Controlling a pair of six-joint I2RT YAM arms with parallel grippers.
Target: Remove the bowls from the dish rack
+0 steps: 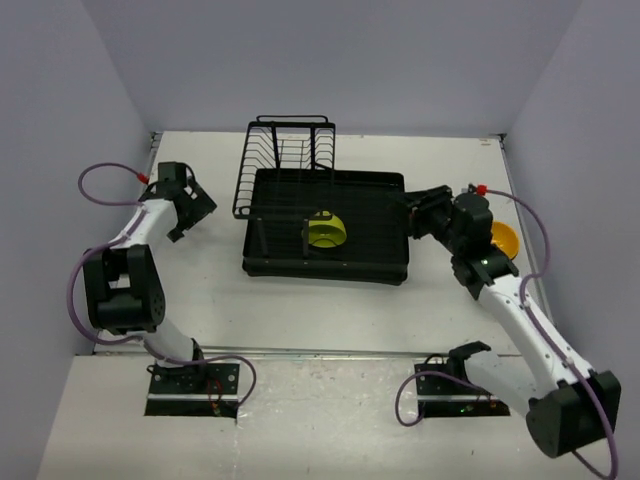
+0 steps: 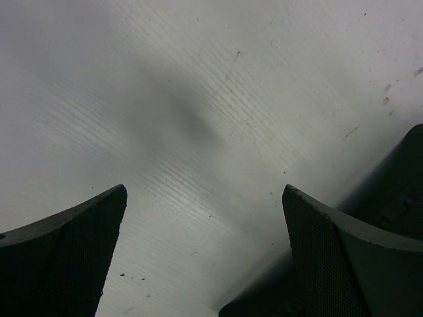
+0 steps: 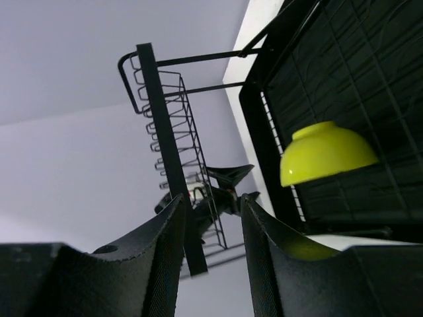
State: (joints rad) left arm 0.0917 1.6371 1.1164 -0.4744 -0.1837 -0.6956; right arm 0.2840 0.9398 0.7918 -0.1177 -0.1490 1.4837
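The black dish rack [image 1: 380, 262] stands mid-table with its wire plate section [image 1: 285, 160] at the back left. A yellow-green bowl [image 1: 326, 231] stands on edge in the tray; it also shows in the right wrist view [image 3: 327, 153]. An orange bowl [image 1: 505, 241] sits on the table to the right, partly hidden behind my right arm. My right gripper [image 1: 415, 212] [image 3: 213, 201] is open and empty at the tray's right edge. My left gripper [image 1: 195, 205] [image 2: 205, 191] is open and empty over bare table left of the rack. The other bowls are out of view.
Grey walls close in the table on the left, back and right. The rack's tray [image 3: 370, 79] and wire section [image 3: 178, 112] show in the right wrist view. A dark edge [image 2: 403, 178] shows at the right of the left wrist view.
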